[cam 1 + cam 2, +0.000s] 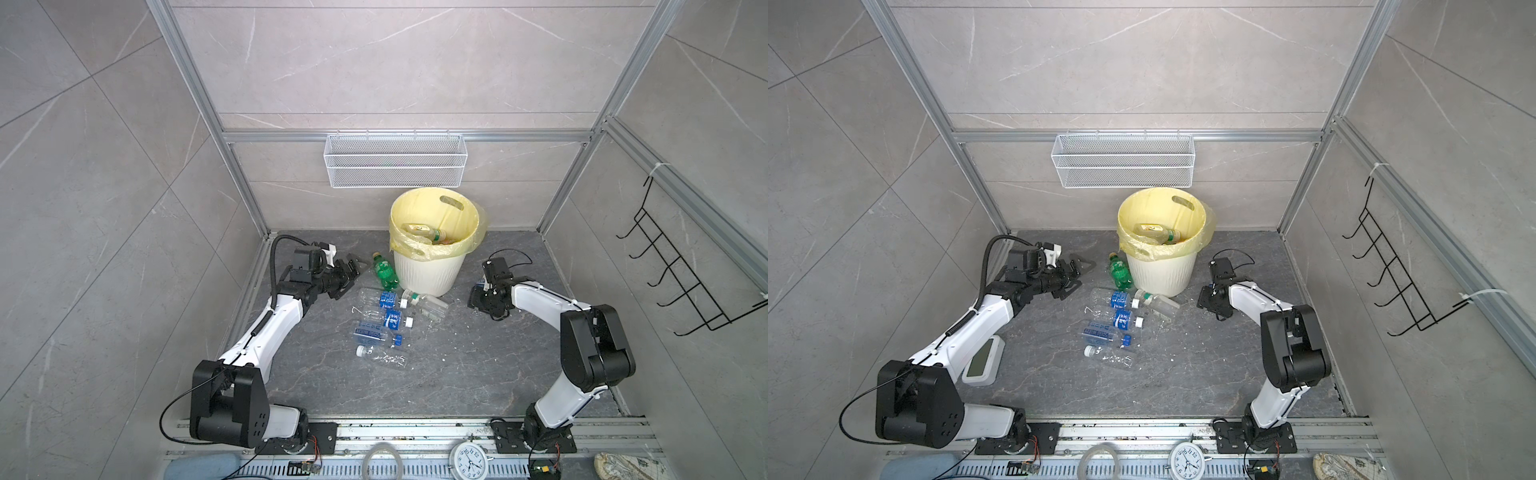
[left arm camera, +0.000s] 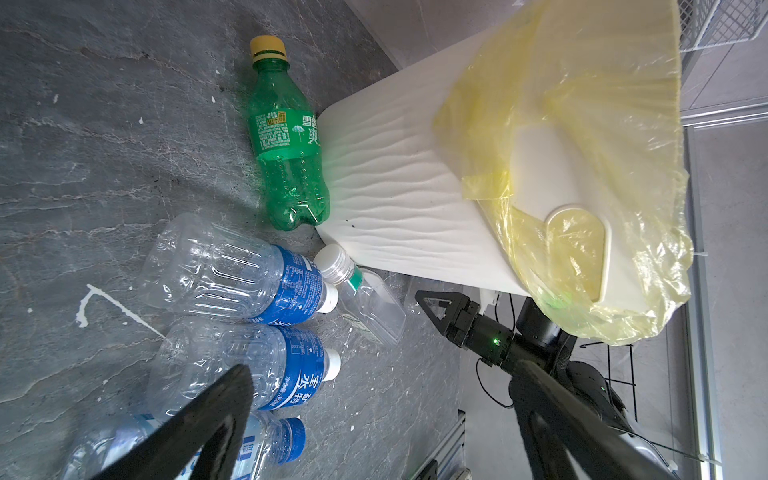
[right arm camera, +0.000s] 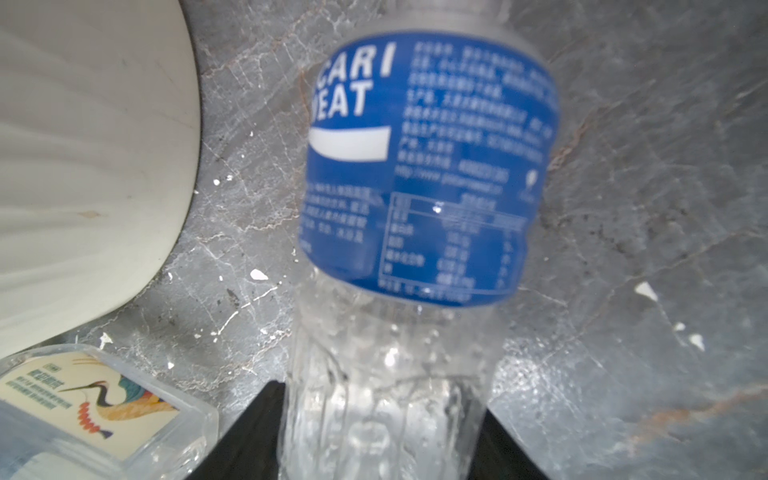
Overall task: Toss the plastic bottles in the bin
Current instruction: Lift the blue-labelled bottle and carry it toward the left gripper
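The cream ribbed bin (image 1: 428,270) (image 1: 1160,272) (image 2: 395,178) stands at the back, lined with a yellow bag, with bottles (image 1: 424,232) inside. A green bottle (image 1: 384,272) (image 2: 286,137) lies against its left side. Several clear blue-labelled bottles (image 1: 380,298) (image 1: 384,319) (image 2: 232,274) and a square clear one (image 1: 426,305) (image 3: 95,403) lie on the floor in front. My left gripper (image 1: 351,276) (image 2: 382,374) hangs open left of the green bottle. My right gripper (image 1: 482,297) (image 3: 384,415), low to the right of the bin, is shut on a clear blue-labelled bottle (image 3: 424,166).
A white wire mesh basket (image 1: 395,160) hangs on the back wall above the bin. A black wire rack (image 1: 681,266) is fixed to the right wall. A clock (image 1: 469,459) lies by the front rail, and a small white screen device (image 1: 982,361) under my left arm.
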`<state>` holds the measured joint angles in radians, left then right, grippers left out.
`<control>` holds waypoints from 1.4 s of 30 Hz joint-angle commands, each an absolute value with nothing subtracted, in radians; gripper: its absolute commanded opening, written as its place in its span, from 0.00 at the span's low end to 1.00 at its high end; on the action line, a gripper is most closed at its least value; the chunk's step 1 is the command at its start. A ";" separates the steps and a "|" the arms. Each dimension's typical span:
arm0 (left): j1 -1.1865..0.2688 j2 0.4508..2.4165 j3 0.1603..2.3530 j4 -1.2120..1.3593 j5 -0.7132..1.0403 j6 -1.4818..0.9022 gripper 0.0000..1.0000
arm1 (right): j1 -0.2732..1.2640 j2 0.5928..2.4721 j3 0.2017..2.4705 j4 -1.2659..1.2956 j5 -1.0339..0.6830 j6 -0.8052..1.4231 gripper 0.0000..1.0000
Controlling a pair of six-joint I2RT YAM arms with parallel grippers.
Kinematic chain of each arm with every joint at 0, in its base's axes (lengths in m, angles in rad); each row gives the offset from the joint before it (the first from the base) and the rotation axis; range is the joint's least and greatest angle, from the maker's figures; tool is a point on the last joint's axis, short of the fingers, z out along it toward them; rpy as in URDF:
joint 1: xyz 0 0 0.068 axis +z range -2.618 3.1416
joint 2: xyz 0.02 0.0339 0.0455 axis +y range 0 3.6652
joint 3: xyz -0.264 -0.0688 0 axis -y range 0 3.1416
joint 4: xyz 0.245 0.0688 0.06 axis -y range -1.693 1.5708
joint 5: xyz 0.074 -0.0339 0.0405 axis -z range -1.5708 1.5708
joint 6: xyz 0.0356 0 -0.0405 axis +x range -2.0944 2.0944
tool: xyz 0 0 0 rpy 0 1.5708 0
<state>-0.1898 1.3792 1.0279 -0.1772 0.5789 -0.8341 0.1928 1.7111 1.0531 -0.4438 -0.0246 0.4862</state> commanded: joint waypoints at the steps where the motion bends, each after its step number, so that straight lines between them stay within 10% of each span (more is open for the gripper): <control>1: -0.190 1.376 1.028 -0.139 0.607 -0.844 1.00 | 0.204 1.709 1.041 -0.492 -0.001 0.491 0.60; 19: -0.190 1.387 1.026 -0.136 0.618 -0.853 1.00 | 0.239 1.717 1.042 -0.510 -0.012 0.502 0.57; 42: -0.272 1.357 1.101 -0.111 0.712 -0.802 1.00 | 0.454 1.270 1.217 -0.784 0.203 0.447 0.53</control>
<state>-0.2745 1.3972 1.0355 -0.1112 0.6777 -0.8398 0.4152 1.3212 1.1568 -0.7067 0.1291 0.4721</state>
